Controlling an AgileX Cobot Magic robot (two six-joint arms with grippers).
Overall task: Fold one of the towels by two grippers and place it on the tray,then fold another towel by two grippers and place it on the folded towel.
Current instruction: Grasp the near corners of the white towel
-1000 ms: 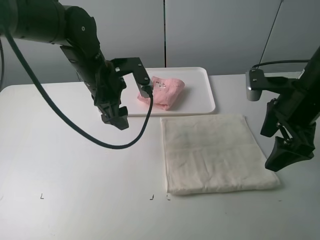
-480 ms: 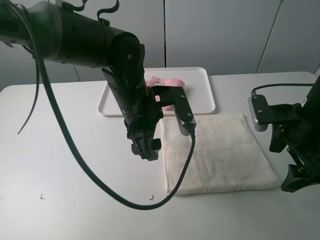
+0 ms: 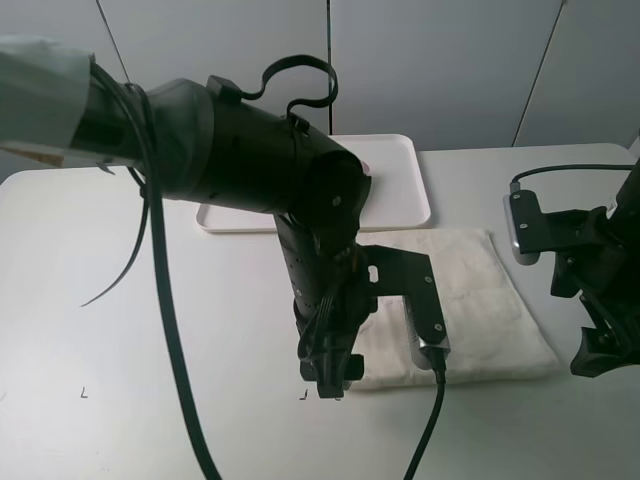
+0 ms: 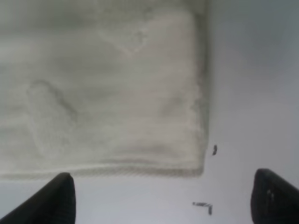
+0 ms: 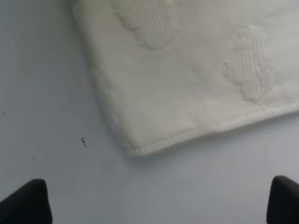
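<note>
A cream towel (image 3: 480,290) lies flat on the white table, in front of the white tray (image 3: 395,175). The pink folded towel is hidden behind my left arm. My left gripper (image 3: 328,384) is open, just above the towel's front left corner. In the left wrist view the gripper (image 4: 163,200) has its tips spread wide on either side of that corner of the towel (image 4: 117,93). My right gripper (image 3: 598,358) is open off the front right corner. In the right wrist view the gripper (image 5: 156,200) is open above the table in front of the towel's corner (image 5: 135,148).
The left arm and its cable (image 3: 430,430) cross the middle of the table and cover part of the tray. Small black marks (image 3: 84,393) sit on the table near the front edge.
My left arm has swung from beside the tray forward and right to the cream towel's front left corner. My right gripper has dropped to beside the front right corner.
</note>
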